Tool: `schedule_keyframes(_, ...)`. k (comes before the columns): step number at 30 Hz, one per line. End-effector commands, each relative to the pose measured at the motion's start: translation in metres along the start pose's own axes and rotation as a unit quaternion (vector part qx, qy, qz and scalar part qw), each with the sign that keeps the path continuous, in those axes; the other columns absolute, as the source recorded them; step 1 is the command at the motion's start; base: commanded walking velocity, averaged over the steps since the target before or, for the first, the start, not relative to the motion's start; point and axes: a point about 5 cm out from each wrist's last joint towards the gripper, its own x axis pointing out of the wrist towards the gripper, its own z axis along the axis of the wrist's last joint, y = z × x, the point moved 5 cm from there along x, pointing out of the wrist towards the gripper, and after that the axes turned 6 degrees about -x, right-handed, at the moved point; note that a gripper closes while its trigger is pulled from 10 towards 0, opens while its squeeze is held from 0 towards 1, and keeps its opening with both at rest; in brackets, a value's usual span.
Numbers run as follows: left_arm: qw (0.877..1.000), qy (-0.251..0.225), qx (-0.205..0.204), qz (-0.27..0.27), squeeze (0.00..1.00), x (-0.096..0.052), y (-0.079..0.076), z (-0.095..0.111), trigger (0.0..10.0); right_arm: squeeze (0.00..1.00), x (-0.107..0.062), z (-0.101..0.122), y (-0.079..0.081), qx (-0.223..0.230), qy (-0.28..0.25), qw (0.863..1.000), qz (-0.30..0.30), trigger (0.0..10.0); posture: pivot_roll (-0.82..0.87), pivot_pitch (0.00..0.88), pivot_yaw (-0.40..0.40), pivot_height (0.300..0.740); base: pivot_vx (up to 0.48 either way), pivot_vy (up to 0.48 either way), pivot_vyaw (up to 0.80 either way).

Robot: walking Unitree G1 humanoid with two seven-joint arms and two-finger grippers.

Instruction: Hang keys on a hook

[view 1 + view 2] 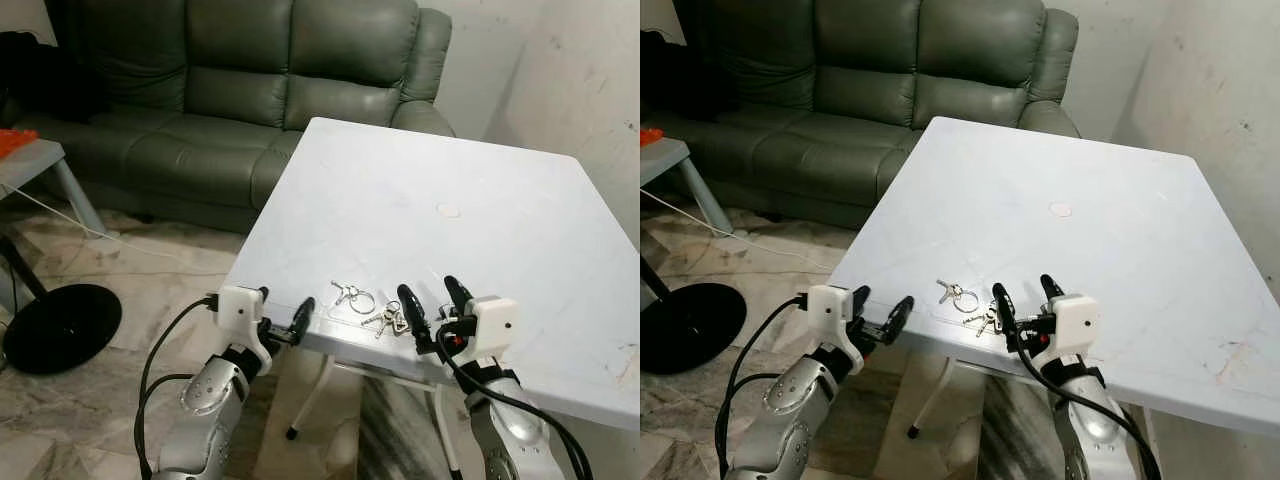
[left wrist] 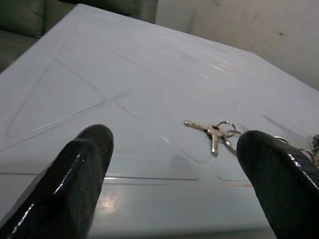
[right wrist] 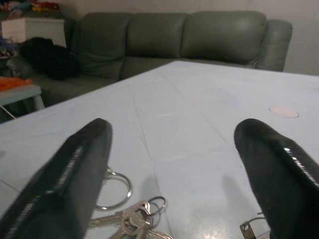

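Two bunches of keys lie on one white table (image 1: 480,200): one bunch (image 1: 352,296) and a second bunch (image 1: 388,320) just beside it. One round mark (image 1: 449,210) shows on the tabletop. Two grippers, left (image 1: 283,322) and right (image 1: 432,300), each with two black fingers. One green sofa (image 1: 250,90) stands behind; one black round base (image 1: 62,327) sits on the floor.

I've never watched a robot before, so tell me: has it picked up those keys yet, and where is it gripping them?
Nothing is held. Both pincers are open: the right pincer hovers by the keys lying on the white table, the left pincer at its edge.
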Motion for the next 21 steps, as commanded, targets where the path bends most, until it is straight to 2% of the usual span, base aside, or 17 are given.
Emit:
schedule_keyframes(1, 1.0, 0.006, 0.009, -0.02, 0.0, -0.001, -0.009, 0.0, 10.0, 0.21, 0.003, -0.002, -0.009, -0.005, 0.013, 1.0, -0.007, 10.0, 0.01, 0.016, -0.073, 0.74, 0.0, 0.0, 0.0)
schedule_keyframes(2, 1.0, 0.008, 0.008, -0.027, 0.0, 0.0, -0.012, 0.0, 10.0, 0.0, 0.006, -0.004, -0.012, -0.005, 0.019, 1.0, -0.011, 10.0, 0.01, 0.016, -0.073, 0.74, 0.0, 0.0, 0.0)
schedule_keyframes(6, 0.998, 0.014, 0.017, -0.055, 0.0, -0.001, -0.026, 0.0, 10.0, 0.0, 0.02, -0.007, -0.03, -0.027, 0.037, 0.999, -0.022, 10.0, 0.01, 0.03, -0.071, 0.74, 0.0, 0.0, 0.0)
schedule_keyframes(13, 0.997, 0.023, 0.021, -0.067, 0.0, -0.005, -0.033, -0.003, 10.0, 0.0, 0.029, -0.006, -0.051, -0.052, 0.053, 0.997, -0.024, 10.0, 0.0, 0.049, -0.071, 0.74, 0.0, 0.0, 0.0)
schedule_keyframes(18, 0.997, 0.031, 0.017, -0.068, 0.0, -0.008, -0.036, -0.006, 10.0, 0.0, 0.034, 0.0, -0.074, -0.082, 0.061, 0.995, 0.012, 10.0, 0.0, 0.062, -0.069, 0.74, 0.0, 0.0, 0.0)
schedule_keyframes(21, 0.997, 0.033, 0.016, -0.068, 0.0, -0.009, -0.037, -0.007, 10.0, 0.0, 0.034, 0.004, -0.081, -0.082, 0.064, 0.994, 0.037, 10.0, 0.0, 0.064, -0.07, 0.74, 0.0, 0.0, 0.0)
